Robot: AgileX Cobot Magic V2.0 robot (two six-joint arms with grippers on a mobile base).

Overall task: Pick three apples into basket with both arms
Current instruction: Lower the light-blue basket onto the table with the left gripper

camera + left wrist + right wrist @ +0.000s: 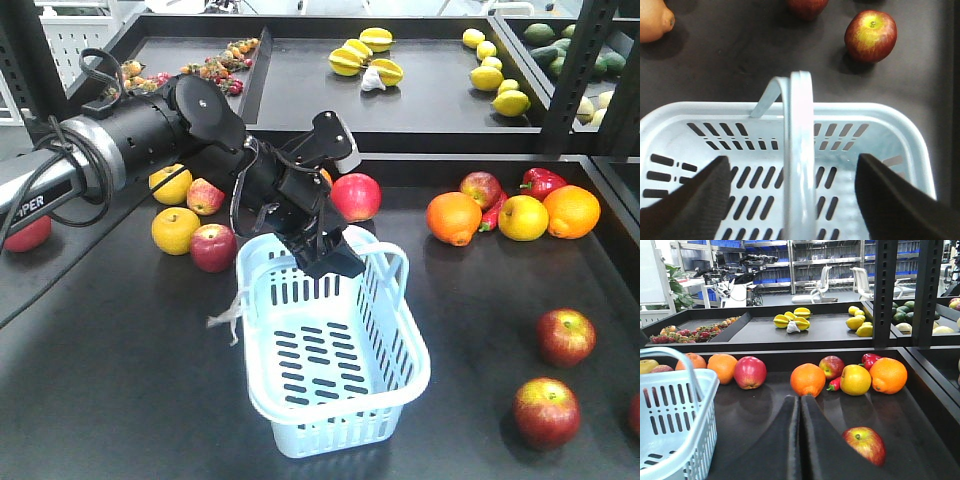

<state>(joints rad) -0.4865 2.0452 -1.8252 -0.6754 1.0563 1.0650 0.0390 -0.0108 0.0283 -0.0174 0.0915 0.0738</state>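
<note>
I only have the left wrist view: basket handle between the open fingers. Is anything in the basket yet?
Observer: No. The front view shows the whole basket, and it is empty.
Operator: What is the right gripper doing?
Observer: Its own camera shows the right gripper shut, holding nothing.
Operator: Any apple near it?
Observer: Yes, one red apple lies just to the right of its fingers in that view.
</note>
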